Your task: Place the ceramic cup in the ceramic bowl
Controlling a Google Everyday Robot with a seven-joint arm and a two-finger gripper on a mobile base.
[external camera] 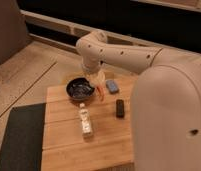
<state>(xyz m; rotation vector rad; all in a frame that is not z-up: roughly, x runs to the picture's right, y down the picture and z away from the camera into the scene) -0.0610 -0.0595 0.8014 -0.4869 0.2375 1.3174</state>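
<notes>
The ceramic cup [98, 77], small and cream-white, hangs in my gripper [97, 84] well above the table, at the right rim of the ceramic bowl [79, 89]. The bowl is dark, round and glossy inside, and stands at the back left of the wooden table [64, 135]. The gripper comes down from my white arm [119, 52] and is shut on the cup. The arm's wrist hides the cup's top.
A clear bottle with a white label [85, 121] lies in front of the bowl. A small black block [120, 108] and a blue object [112, 86] lie to the right. A small orange thing [101, 93] shows below the cup. A dark mat [19, 137] lies left of the table.
</notes>
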